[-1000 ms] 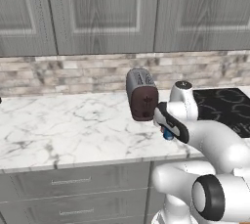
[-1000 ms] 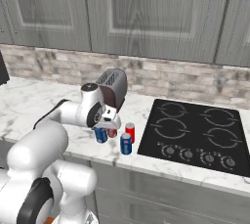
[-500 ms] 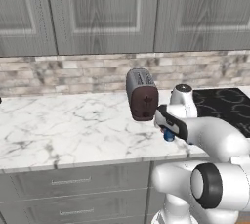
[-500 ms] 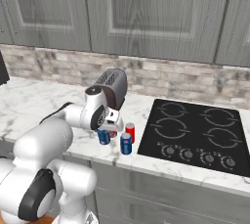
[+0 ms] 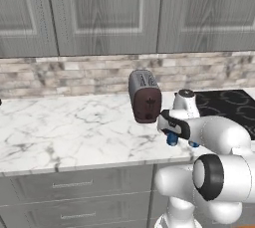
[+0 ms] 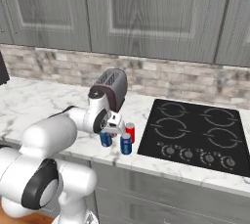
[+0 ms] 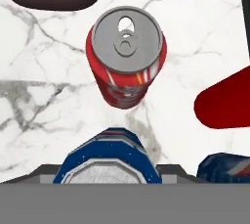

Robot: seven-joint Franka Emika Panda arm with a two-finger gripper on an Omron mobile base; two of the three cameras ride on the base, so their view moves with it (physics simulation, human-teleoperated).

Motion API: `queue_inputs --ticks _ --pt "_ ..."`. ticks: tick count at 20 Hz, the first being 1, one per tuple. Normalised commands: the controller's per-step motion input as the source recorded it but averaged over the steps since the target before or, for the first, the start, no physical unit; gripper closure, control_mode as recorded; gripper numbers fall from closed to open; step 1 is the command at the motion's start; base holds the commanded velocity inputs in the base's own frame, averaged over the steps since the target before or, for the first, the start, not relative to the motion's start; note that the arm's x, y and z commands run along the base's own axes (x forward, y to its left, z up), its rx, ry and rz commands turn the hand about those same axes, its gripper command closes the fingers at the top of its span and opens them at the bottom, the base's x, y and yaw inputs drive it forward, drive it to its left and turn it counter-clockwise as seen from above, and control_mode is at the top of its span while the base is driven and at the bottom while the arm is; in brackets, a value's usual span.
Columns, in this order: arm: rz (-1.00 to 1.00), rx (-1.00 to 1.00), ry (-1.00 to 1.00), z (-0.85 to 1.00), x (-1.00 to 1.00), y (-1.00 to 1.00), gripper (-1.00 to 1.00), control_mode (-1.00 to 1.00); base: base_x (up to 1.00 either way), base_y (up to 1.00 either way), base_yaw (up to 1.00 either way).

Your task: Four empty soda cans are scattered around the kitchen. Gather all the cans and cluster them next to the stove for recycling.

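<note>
End effector (image 6: 108,131) grips upright blue soda can (image 6: 105,139).

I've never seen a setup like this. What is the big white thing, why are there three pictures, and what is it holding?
The white thing is a robot arm in a simulated kitchen. Two pictures come from cameras behind the arm, on its left and right; the third looks down from its hand. On the marble counter stand a toaster, a red can and a blue can, beside the black stove. The tool sits over another blue can, which lies between its fingers; whether they press it I cannot tell.
</note>
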Motion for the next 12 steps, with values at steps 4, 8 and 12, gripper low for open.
queue_inputs --ticks 4,8,12 --pt "0.00 0.00 0.00 -0.19 0.10 0.00 1.00 -1.00 0.00 0.00 0.00" --pt "0.00 0.00 0.00 -0.17 0.09 0.00 1.00 -1.00 0.00 0.00 0.00" --pt "0.00 0.00 0.00 -0.10 0.03 -0.01 1.00 -1.00 0.00 0.00 0.00"
